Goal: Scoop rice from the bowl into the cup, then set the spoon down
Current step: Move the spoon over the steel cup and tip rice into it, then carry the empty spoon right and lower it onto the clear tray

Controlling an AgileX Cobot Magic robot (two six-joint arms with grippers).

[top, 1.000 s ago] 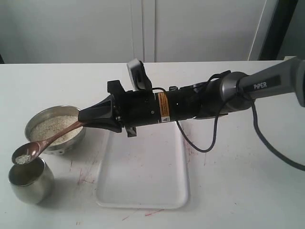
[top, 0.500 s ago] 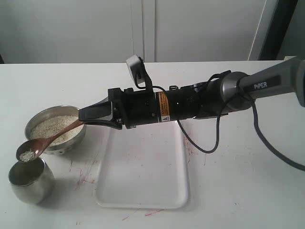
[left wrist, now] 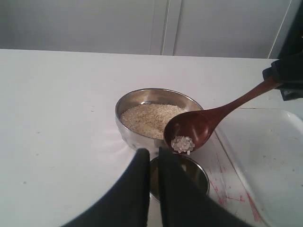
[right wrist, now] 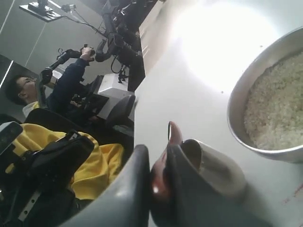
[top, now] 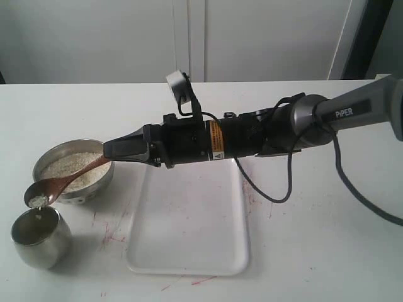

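My right gripper (top: 108, 152) reaches across to the left and is shut on the handle of the dark wooden spoon (top: 47, 189). The spoon's oval end is tilted over the steel cup (top: 39, 238), and a small clump of rice (left wrist: 182, 144) slides off its lip, with a few grains falling into the cup (left wrist: 196, 170). Just behind stands the wide steel bowl (top: 96, 186), filled with rice (top: 72, 165). My left gripper (left wrist: 154, 150) hovers shut and empty just in front of the cup. In the right wrist view the spoon (right wrist: 174, 135) sits pinched between the fingers, beside the bowl (right wrist: 239, 106).
A white rectangular tray (top: 189, 220) lies on the white table to the right of the bowl and cup, under the right arm. A black cable (top: 280, 189) loops down from that arm over the tray's right edge. Red marks stain the tabletop near the tray.
The right wrist has rolled, tipping the spoon sideways over the cup. The spoon's end shifted slightly towards the bowl, and rice has begun spilling from it.
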